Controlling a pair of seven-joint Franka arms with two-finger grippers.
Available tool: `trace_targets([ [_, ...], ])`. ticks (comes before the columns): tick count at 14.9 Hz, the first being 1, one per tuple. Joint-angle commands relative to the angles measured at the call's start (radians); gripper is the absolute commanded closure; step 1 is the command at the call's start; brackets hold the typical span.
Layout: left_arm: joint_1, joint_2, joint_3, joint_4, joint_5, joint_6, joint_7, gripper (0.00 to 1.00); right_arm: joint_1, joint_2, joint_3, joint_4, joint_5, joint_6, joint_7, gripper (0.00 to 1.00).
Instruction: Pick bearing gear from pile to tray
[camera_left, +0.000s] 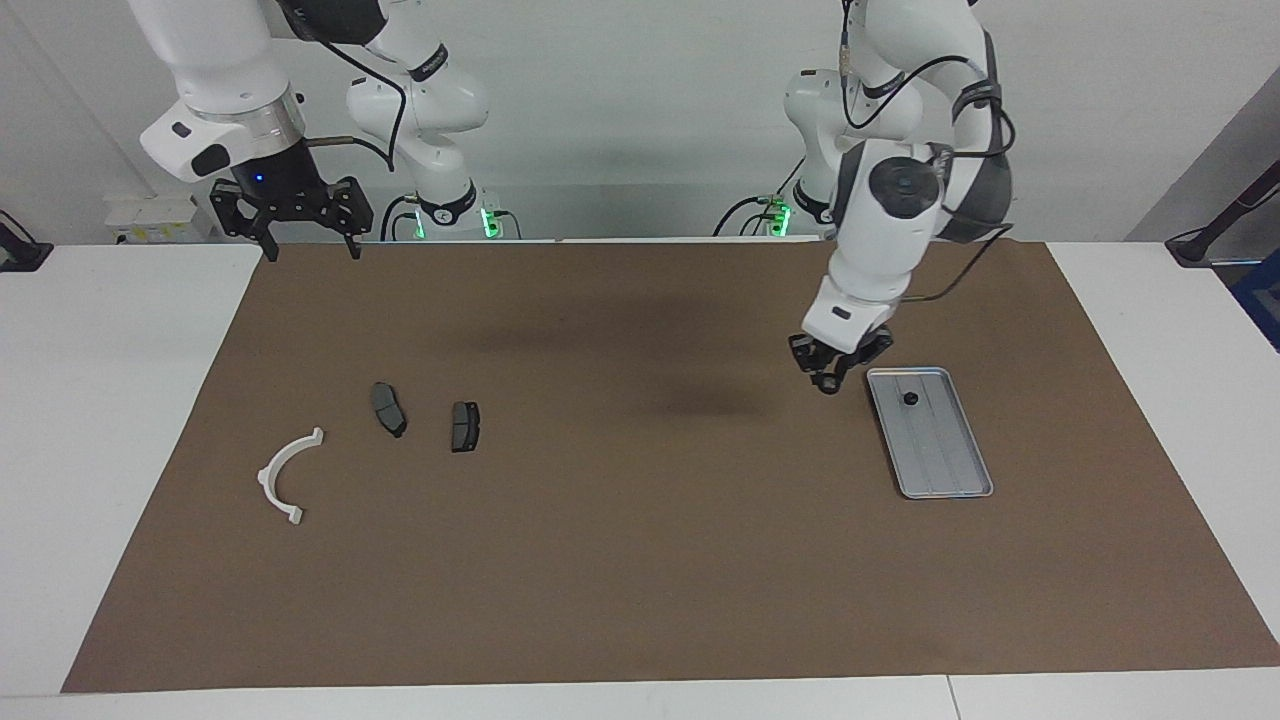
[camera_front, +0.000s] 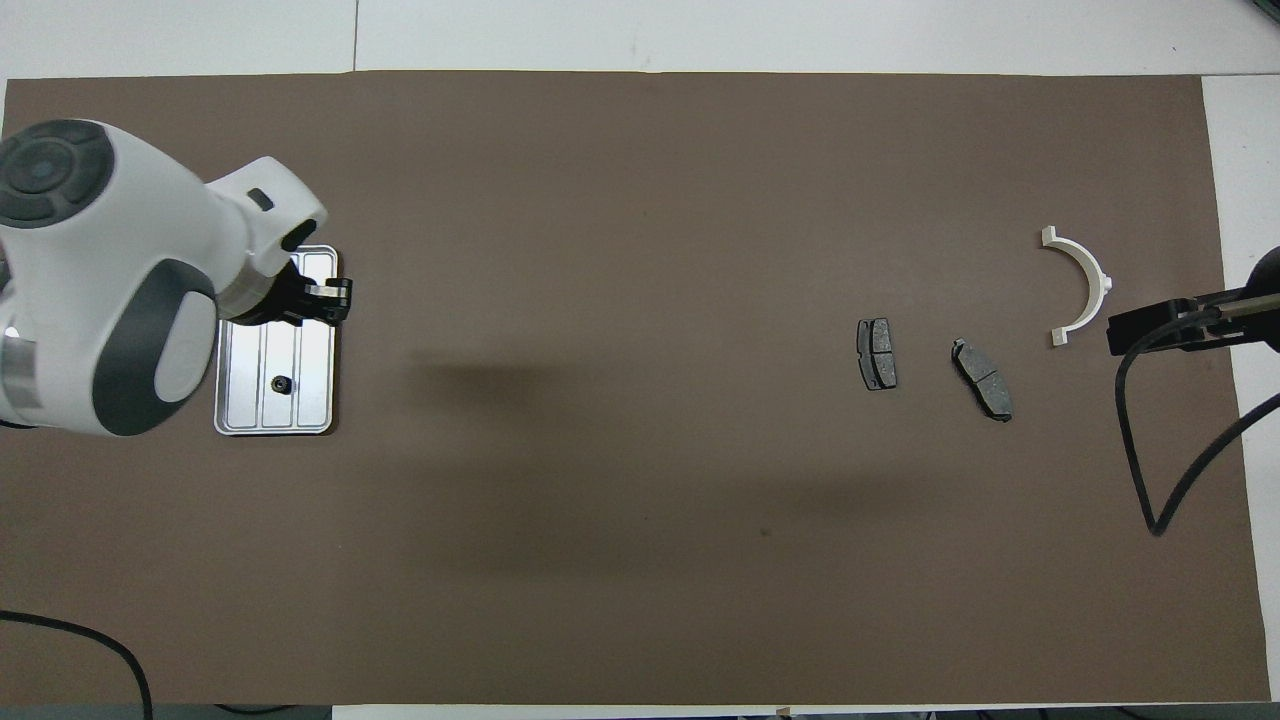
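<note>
With my left gripper (camera_left: 828, 381) clenched on what I take for a tiny black bearing gear, just beside the shallow silver-grey metal tray (camera_left: 965, 470), releasing now risks dropping it outside the rim.

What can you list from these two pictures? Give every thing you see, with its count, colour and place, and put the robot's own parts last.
Mat: one, brown, covering most of the white table.
Tray: one, silver-grey, on the mat toward the left arm's end.
Small round piece: one, black, in the tray.
Pad-shaped plates: two, dark grey, side by side on the mat toward the right arm's end.
Curved arc piece: one, white, beside the plates.
Left gripper: one, black, raised at the tray's edge; jaws partly closed, most likely on something hidden between them.
Right gripper: one, black, waiting raised over the mat's corner; jaws open.
</note>
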Motion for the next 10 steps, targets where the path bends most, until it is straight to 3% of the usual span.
trace_targets([
  [1, 0.146, -0.020, -0.015, -0.065, -0.030, 0.045, 0.230, 1.00, -0.016, -0.005, 0.008, -0.015, 0.037, 0.011, -0.007, 0.00],
  [5, 0.198, 0.006, -0.012, -0.142, -0.034, 0.206, 0.303, 1.00, -0.013, -0.005, 0.008, -0.016, 0.077, 0.026, 0.063, 0.00],
  [10, 0.211, 0.087, -0.013, -0.162, -0.034, 0.333, 0.303, 1.00, -0.002, -0.007, 0.008, -0.016, 0.077, 0.029, 0.066, 0.00],
])
